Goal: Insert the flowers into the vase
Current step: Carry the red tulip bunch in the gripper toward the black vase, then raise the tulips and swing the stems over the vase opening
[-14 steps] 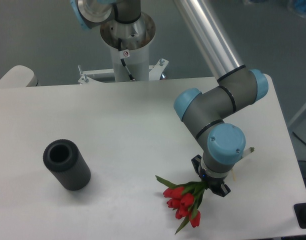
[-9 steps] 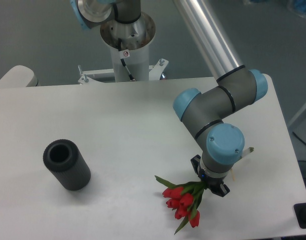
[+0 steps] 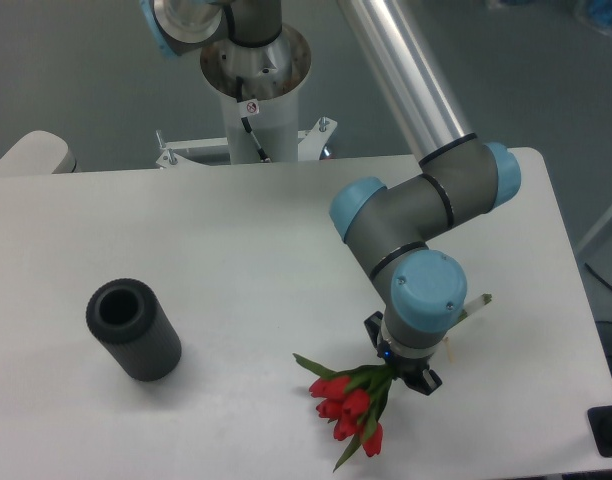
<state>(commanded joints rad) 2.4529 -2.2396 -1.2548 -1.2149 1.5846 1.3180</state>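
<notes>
The flowers (image 3: 348, 405), a small bunch of red tulip buds with green leaves, hang at the front right of the white table (image 3: 236, 250). My gripper (image 3: 399, 370) is shut on their stems, mostly hidden under the arm's blue-capped wrist (image 3: 422, 303). A stem end (image 3: 476, 303) sticks out to the right behind the wrist. The vase (image 3: 133, 328), a dark grey thick-walled cylinder with a round hole at the top, stands upright at the front left, far to the left of the gripper.
The arm's base column (image 3: 254, 90) stands at the table's back edge. The table's right edge (image 3: 571, 290) and front edge are close to the gripper. A pale rounded object (image 3: 31, 152) sits at the back left corner.
The arm has moved to the left and a little toward the front, carrying the flowers with it. The vase has not moved.
</notes>
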